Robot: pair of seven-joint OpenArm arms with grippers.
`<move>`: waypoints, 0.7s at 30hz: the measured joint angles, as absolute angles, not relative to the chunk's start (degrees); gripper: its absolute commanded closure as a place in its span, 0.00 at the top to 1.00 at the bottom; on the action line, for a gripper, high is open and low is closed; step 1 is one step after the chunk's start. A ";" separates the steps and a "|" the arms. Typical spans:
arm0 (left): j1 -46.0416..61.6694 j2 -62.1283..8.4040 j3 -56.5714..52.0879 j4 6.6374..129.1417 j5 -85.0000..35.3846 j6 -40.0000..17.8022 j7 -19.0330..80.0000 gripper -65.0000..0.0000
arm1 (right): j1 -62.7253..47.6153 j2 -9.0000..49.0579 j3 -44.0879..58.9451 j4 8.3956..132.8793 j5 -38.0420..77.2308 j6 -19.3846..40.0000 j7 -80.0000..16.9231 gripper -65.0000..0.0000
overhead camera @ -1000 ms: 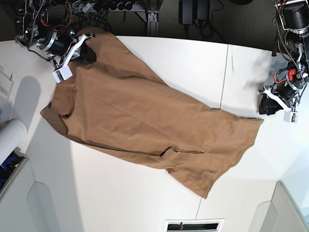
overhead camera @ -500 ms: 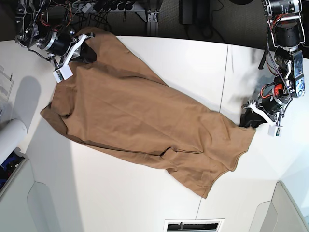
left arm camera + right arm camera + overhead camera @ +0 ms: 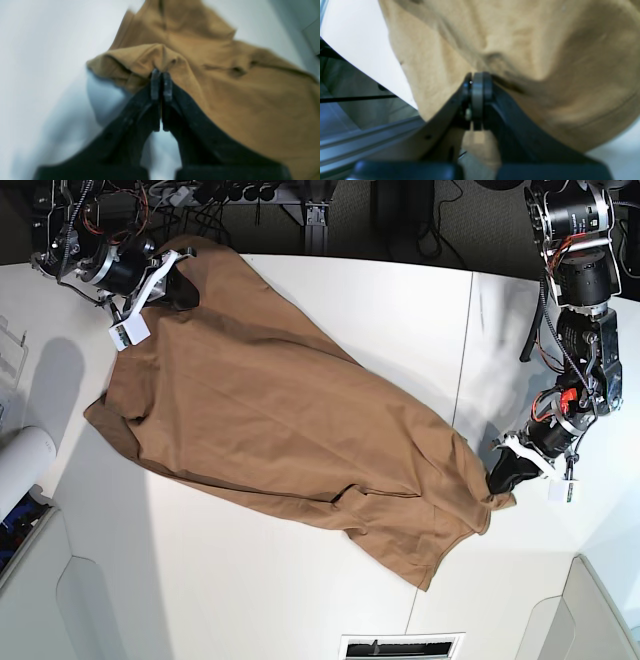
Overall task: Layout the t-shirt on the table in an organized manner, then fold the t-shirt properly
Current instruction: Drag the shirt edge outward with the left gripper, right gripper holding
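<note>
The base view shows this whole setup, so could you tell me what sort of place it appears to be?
Probably a robotics lab workbench: a t-shirt lies on a plain white table, gripped by the left gripper and the right gripper, with exposed cabling behind the far edge.

We see a white counter point(image 3: 300, 600) with a thin dark seam. A tan t-shirt point(image 3: 280, 420) lies spread diagonally on it, stretching from one end effector point(image 3: 178, 285) to the other end effector point(image 3: 500, 477).
</note>
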State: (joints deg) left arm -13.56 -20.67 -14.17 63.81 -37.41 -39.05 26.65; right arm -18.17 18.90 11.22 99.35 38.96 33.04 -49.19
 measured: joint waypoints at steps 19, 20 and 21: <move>-16.56 -25.91 -9.32 70.35 -36.62 -39.11 38.04 0.00 | -18.15 18.90 11.22 99.35 38.96 33.04 -48.88 0.00; -15.94 -26.70 -11.09 72.05 -37.01 -38.87 38.11 0.00 | -18.13 18.90 11.22 99.35 38.89 33.04 -48.49 0.00; -15.25 -27.40 -12.88 73.84 -37.15 -38.30 38.15 0.00 | -18.13 18.90 11.22 99.35 38.94 33.04 -47.90 0.00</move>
